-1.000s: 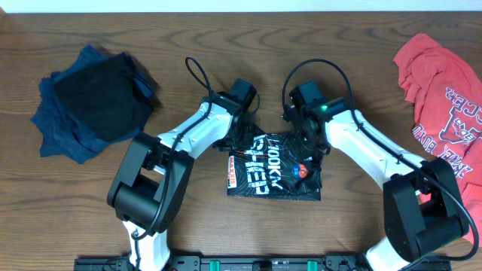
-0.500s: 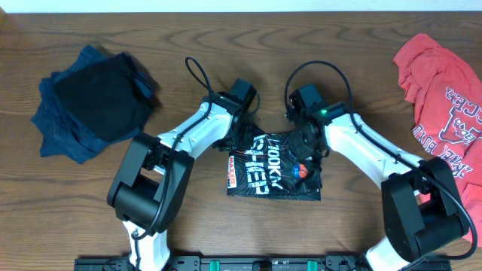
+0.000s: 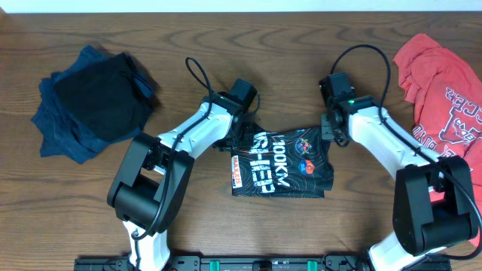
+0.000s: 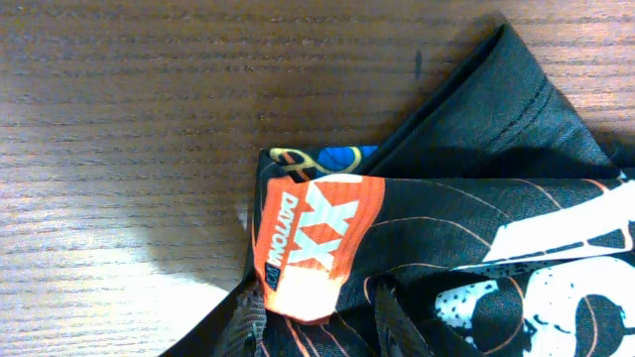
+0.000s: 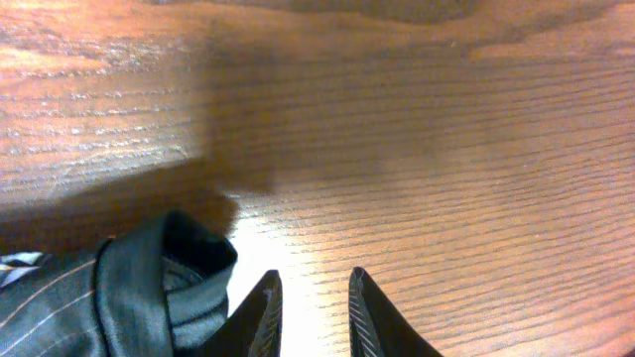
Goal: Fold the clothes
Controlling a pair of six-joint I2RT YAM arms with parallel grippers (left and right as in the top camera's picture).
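Two arms work on one garment: the black jersey point(image 3: 282, 162) lies folded into a small rectangle near the middle of the table point(image 3: 226, 45), a little toward six o'clock, with its white lettering facing up. The left gripper point(image 3: 242, 132) sits at the jersey's eleven o'clock corner. In its wrist view the fingers point(image 4: 243, 329) bracket the fold by the orange label, and cloth bunches between them, but the jaws are still partly open around that corner, most likely getting ready to anchor the bundle while the other arm works. The right gripper point(image 3: 329, 132) stands just off the jersey's two o'clock corner. Its jaws are slightly apart over bare wood with nothing between them, and the rolled hem lies just beside its left finger point(image 5: 266, 302). That looks like an arm that has let go and is clearing away or lining up again. A dark blue heap point(image 3: 94, 102) rests at about ten o'clock on the table and a red shirt point(image 3: 444, 98) at three o'clock, both well apart from the work. Compared with a second ago, the right arm has swung out from over the jersey's right half toward three o'clock. The small orange and blue logo is now uncovered, and the bundle has stretched a little that way. The left arm has not moved.
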